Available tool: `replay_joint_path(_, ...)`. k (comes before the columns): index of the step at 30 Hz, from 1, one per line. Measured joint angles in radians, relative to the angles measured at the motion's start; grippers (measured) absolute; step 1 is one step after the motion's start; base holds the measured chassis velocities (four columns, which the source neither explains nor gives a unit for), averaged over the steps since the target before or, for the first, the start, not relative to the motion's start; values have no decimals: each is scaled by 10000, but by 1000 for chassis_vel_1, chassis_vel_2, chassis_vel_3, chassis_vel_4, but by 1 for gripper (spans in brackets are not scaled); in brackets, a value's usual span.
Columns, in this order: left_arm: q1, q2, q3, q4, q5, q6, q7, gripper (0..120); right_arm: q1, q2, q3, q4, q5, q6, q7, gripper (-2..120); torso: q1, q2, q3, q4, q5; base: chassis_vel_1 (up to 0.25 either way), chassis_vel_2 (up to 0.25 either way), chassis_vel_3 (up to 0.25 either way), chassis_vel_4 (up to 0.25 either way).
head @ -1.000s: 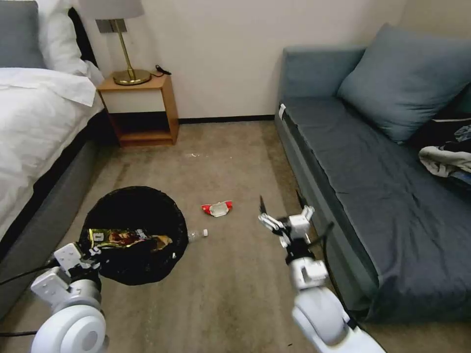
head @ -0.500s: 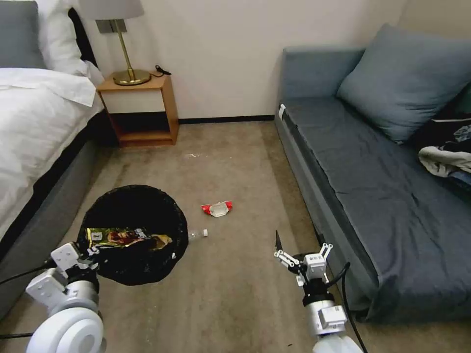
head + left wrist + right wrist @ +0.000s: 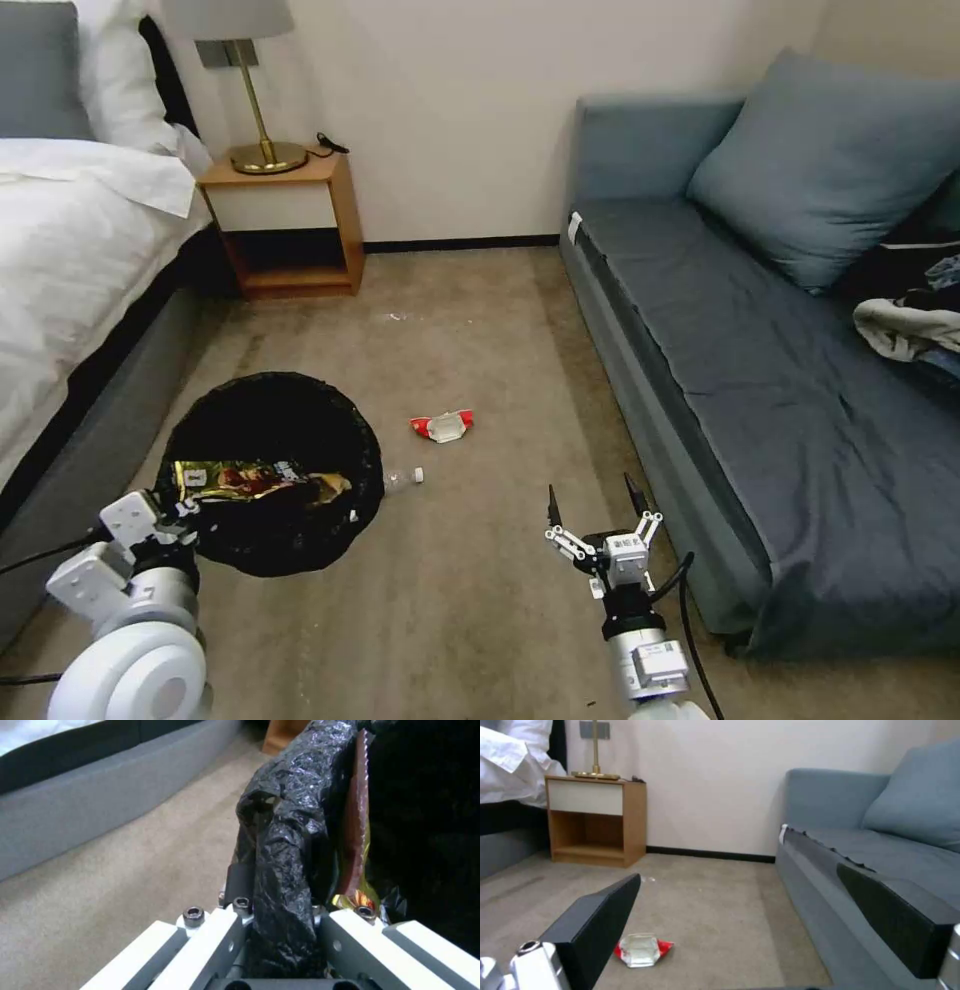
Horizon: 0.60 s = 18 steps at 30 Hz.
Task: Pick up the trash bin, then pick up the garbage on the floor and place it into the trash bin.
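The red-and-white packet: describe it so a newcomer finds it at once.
On the carpet between the bed and the blue sofa, beyond the black-lined trash bin, lies the red-and-white packet. Unlike the clear bottle beside the bin, it is flat and red-edged.

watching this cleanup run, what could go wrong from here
The left gripper pinches the trash bin by its bag-covered rim, so the liner could slip. The bottle lies against the bin's side, awkward for the open right gripper. The gold wrapper sits high and might fall out.
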Motion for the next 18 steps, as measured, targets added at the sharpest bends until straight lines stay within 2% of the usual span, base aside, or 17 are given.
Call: replay_joint_path(18, 140, -22, -174, -109, 69, 3, -22, 3, 233, -132, -203, -216, -7, 77, 6, 100, 0, 0, 0, 0, 0, 0, 0, 0, 0)
